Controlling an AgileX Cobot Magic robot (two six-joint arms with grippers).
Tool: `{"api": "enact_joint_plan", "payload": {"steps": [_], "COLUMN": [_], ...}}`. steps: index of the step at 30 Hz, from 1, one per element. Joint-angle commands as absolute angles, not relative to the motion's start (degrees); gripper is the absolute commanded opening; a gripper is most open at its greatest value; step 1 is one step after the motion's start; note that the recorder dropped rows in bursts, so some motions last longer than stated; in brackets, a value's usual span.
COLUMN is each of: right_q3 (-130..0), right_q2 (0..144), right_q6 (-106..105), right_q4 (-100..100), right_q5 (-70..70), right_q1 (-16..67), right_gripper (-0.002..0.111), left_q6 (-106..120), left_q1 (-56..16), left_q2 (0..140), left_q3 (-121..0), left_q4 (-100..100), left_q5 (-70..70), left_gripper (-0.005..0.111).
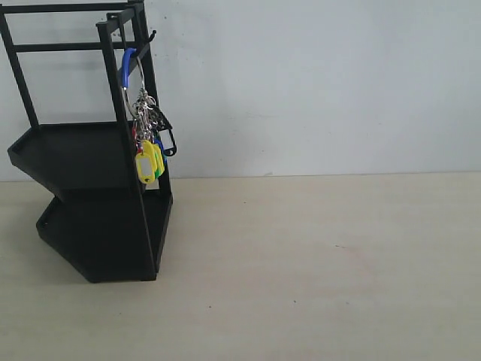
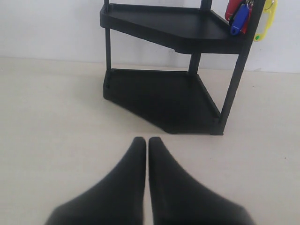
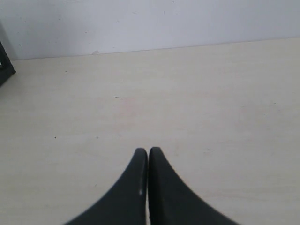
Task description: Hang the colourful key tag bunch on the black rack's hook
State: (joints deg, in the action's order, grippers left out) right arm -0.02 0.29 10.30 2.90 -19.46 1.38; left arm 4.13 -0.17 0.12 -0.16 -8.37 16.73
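While both arms sat out of the exterior view, the colourful key tag bunch (image 1: 148, 154) hung on the black rack (image 1: 83, 188), off the desk (image 1: 316, 271). The rack stood at the desk's far left corner, back close to the white wall (image 1: 316, 83).

The bunch's big blue loop (image 1: 128, 66) sat highest, against the rack's upper front frame and just below the hook (image 1: 152, 34) with its upturned tip. I couldn't resolve which wire actually carried the loop. The metal rings (image 1: 143, 105) trailed down from it. The yellow tags (image 1: 146, 165) hung lowest, level with the upper tray (image 1: 45, 147) and outside the front post, on the side facing the desk's right edge. Nothing from the bunch touched the lower tray (image 1: 90, 248).

The left gripper (image 2: 146, 140) had its fingers pressed together with nothing between them. It hovered well above the desk and pointed at the rack's base. From that wrist camera a red tag (image 2: 233, 7), a blue tag (image 2: 240, 19) and a yellow tag (image 2: 265, 18) showed beside the rack's post.

The right gripper (image 3: 147, 151) was the same, fingers together and holding nothing. It sat over bare desk facing the far edge, with only a corner of the rack in view.
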Motion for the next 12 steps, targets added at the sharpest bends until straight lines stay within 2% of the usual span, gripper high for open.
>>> {"api": "enact_joint_plan", "payload": {"steps": [1,12], "right_q3": [0.00,0.00], "right_q2": [0.00,0.00], "right_q6": [9.98,9.98], "right_q4": [3.37,3.37], "right_q5": [-19.39,-19.13], "right_q1": [1.16,1.16], "right_gripper": [0.000,0.000], "left_q6": [4.33,4.33], "left_q1": [-0.04,-0.04], "left_q2": [0.00,0.00], "left_q3": [0.00,0.00], "left_q4": [-8.09,-8.09], "left_q5": [16.34,16.34], "left_gripper": [0.004,0.004]}}
